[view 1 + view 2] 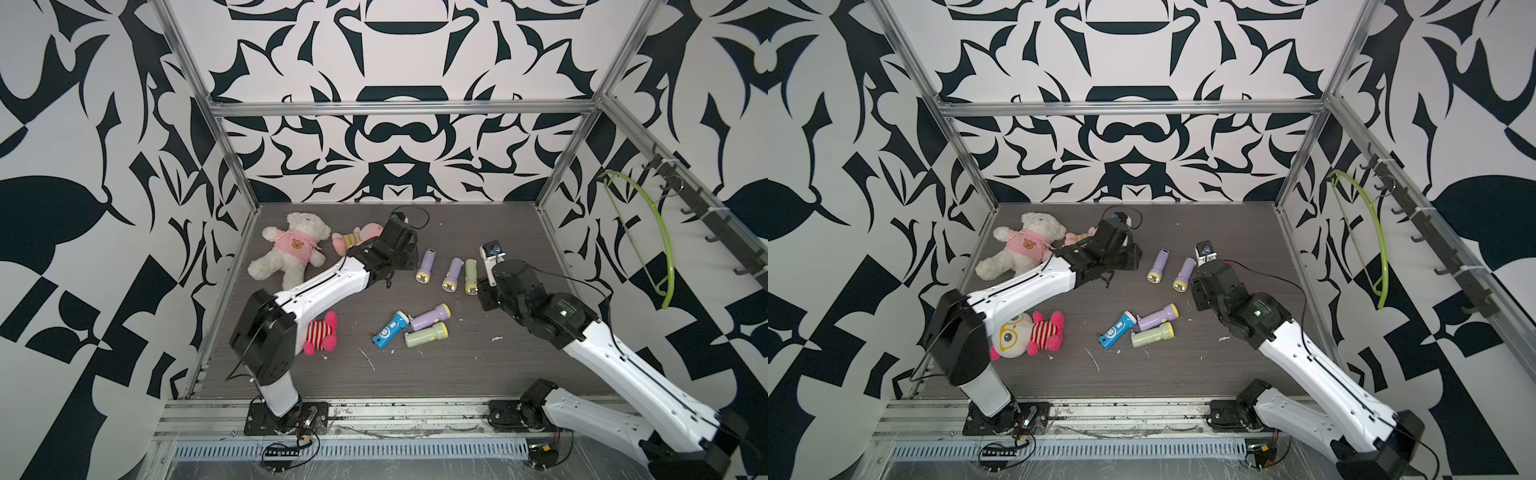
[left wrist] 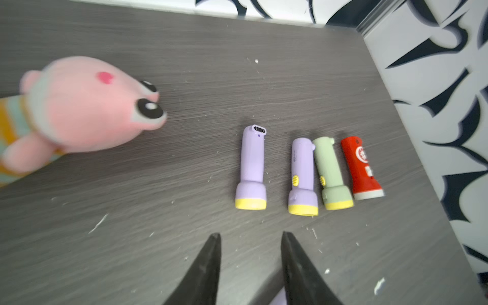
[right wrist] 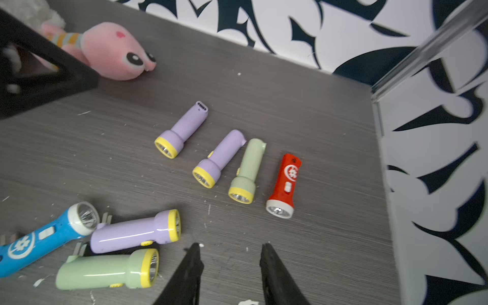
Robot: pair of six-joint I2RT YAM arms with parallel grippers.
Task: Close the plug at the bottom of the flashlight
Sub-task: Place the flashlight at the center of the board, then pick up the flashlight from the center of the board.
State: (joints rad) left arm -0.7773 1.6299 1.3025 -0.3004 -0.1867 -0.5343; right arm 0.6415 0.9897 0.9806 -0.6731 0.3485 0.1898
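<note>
Four flashlights lie in a row at the back right: a purple one (image 2: 252,169) with an uncovered socket at its bottom end, a second purple (image 2: 302,177), a green (image 2: 332,174) and a red (image 3: 286,184). Nearer the front lie a blue (image 3: 39,237), a purple (image 3: 137,231) and a green flashlight (image 3: 105,269), each with metal plug prongs (image 3: 105,218) sticking out of its bottom. My left gripper (image 2: 250,235) hangs open and empty just short of the row's yellow heads. My right gripper (image 3: 230,245) is open and empty over bare table between the two groups.
A white bear (image 1: 291,249) and a pink plush (image 1: 357,239) lie at the back left beside the left arm. A striped plush (image 1: 322,332) lies under that arm's elbow. A green hanger (image 1: 648,232) hangs on the right wall. Patterned walls enclose the table.
</note>
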